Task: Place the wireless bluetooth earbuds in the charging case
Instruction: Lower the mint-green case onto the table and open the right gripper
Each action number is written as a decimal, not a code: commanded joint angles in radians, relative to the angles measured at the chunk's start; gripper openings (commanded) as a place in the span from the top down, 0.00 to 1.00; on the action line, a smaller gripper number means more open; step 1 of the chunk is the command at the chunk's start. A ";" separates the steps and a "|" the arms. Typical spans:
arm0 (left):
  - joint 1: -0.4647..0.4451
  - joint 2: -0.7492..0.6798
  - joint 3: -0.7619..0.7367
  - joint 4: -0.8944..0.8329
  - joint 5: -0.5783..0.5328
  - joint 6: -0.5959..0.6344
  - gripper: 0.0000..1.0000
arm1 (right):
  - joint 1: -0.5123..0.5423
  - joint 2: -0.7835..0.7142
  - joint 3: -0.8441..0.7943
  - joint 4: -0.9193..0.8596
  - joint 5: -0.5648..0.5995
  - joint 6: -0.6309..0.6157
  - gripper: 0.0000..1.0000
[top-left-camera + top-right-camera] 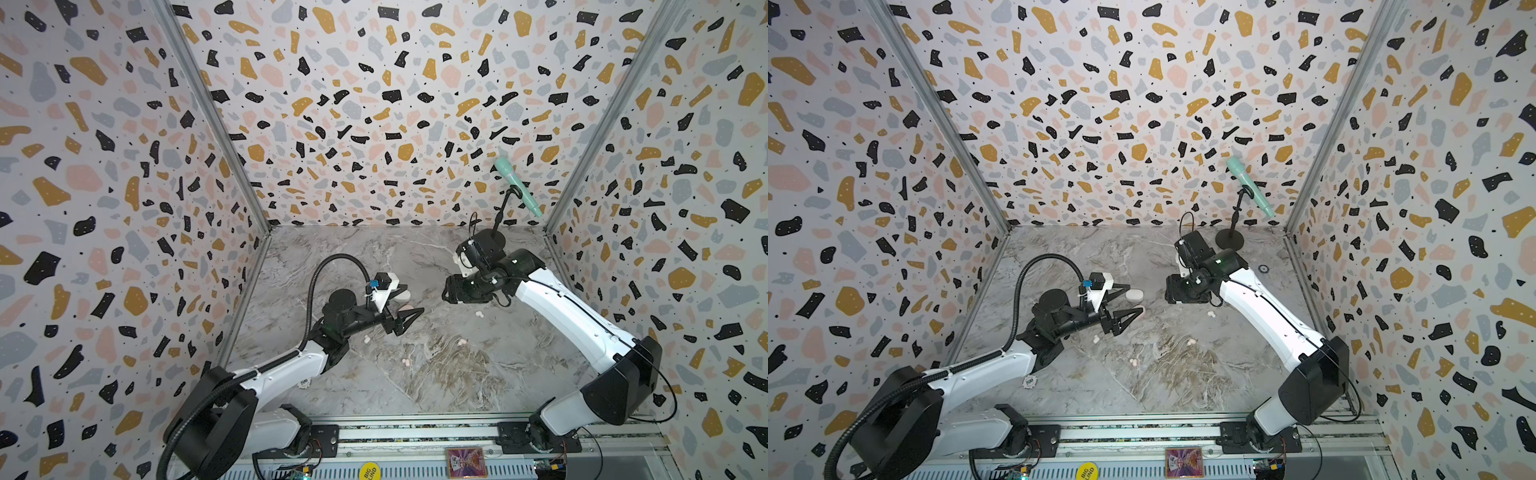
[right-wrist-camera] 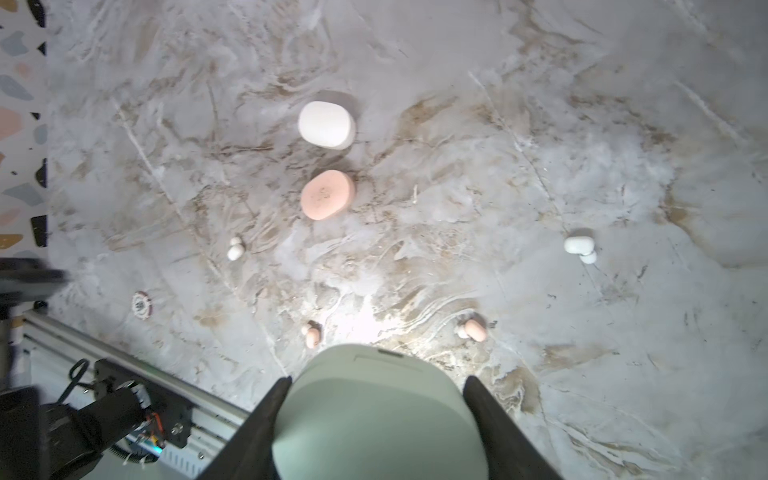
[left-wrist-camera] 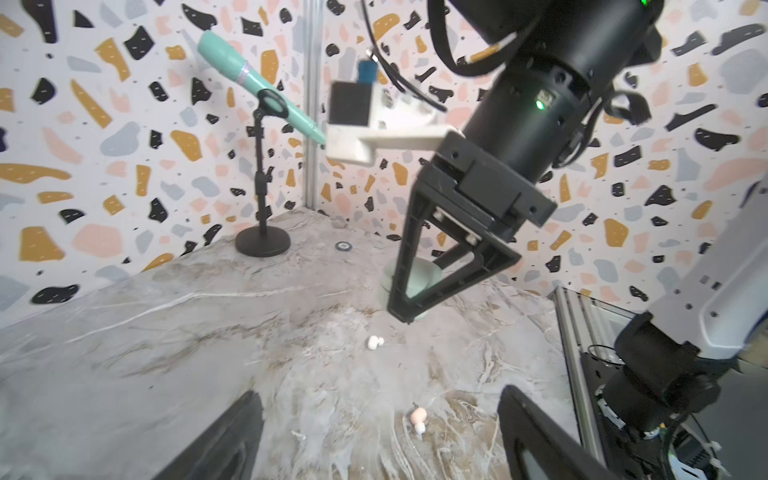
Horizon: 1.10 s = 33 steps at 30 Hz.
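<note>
On the table (image 1: 415, 395), a poker chip (image 1: 304, 382) was seen furthest left, beside the left arm. The left gripper (image 1: 1136, 298) was held above the table left of centre, its jaws spread wide and nothing gripped between them. In the left wrist view its fingers (image 3: 232, 440) were seen well apart. Toward the front from that gripper, a white earbud (image 1: 367, 339) lay loose on the table.

At the left fingertips in both top views two closed cases were seen: a white case (image 2: 326, 124) and, just beside it, a pink case (image 2: 328, 193). In the right wrist view both were shown flat on the table, apart from each other and touched by nothing.

Further right, a pink earbud (image 1: 407, 361) and a second pink earbud (image 1: 462, 342) were found near the middle, well apart. A second white earbud (image 1: 478, 313) lay near the right gripper (image 2: 376, 380). All four earbuds were outside the cases.

The right gripper was pointed downward right of centre, its jaws clamped on either side of a green case (image 2: 374, 415), which looked closed. That case was held in the air, well above the table.

At the back right a microphone (image 1: 517, 187) was held tilted on a stand (image 1: 1230, 240), and a small disc (image 1: 1262, 269) lay near its base.
</note>
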 commanded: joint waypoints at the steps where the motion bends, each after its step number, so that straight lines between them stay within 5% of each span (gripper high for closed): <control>1: -0.004 -0.039 0.023 -0.161 -0.125 0.055 0.08 | -0.023 -0.047 -0.131 0.134 0.021 -0.025 0.52; 9: -0.004 -0.077 0.016 -0.177 -0.159 0.049 0.06 | -0.033 0.020 -0.363 0.360 0.053 -0.030 0.52; 22: -0.004 -0.082 0.011 -0.172 -0.178 0.041 0.04 | -0.032 0.178 -0.414 0.494 0.125 -0.049 0.50; 33: -0.003 -0.100 0.003 -0.172 -0.195 0.041 0.03 | -0.032 0.170 -0.422 0.479 0.122 -0.039 0.18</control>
